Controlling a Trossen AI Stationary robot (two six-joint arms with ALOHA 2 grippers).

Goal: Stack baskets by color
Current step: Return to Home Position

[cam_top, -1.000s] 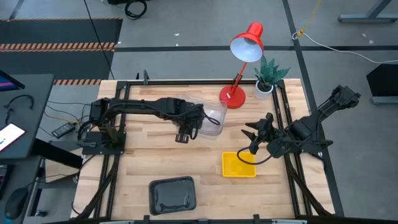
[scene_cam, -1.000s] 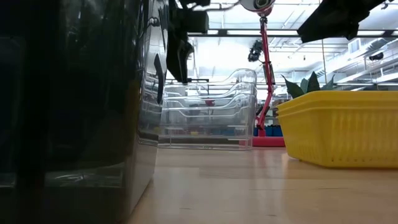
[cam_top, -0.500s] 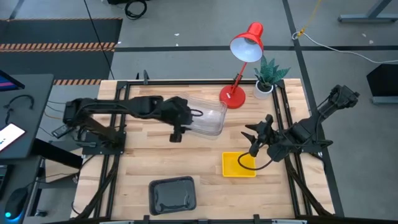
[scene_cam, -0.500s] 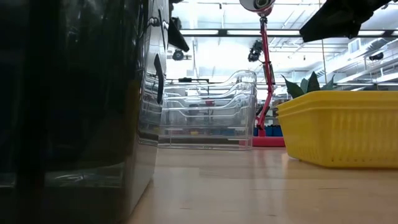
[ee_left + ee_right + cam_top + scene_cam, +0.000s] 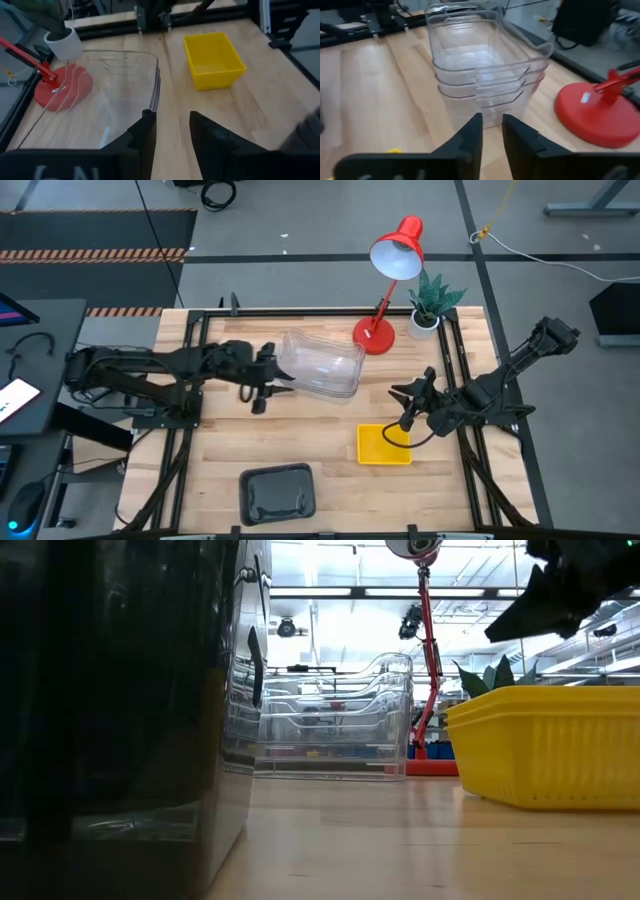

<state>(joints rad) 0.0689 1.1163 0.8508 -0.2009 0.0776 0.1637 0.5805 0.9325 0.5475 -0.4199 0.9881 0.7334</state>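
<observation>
Three clear baskets [image 5: 322, 366] stand nested on the table's far middle, their bottom on the wood. A yellow stack [image 5: 385, 444] sits near the right, and the dark grey baskets [image 5: 278, 492] sit at the near edge. My left gripper [image 5: 268, 380] hangs open just left of the clear stack [image 5: 110, 90], with nothing between its fingers. My right gripper [image 5: 402, 408] hovers above the far edge of the yellow stack, facing the clear stack [image 5: 485, 65]. Its fingers stand narrowly open around nothing.
A red desk lamp's base [image 5: 374, 337] and a small potted plant [image 5: 428, 315] stand at the far right, close to the clear stack. In the low view the dark grey baskets [image 5: 120, 720] fill the left. Bare wood lies between the stacks.
My left gripper has drawn back from over the clear stack toward the table's left edge and has tipped from pointing down to a slant. The clear stack has stayed put. My right gripper has sunk a little, and its fingers have come closer together.
</observation>
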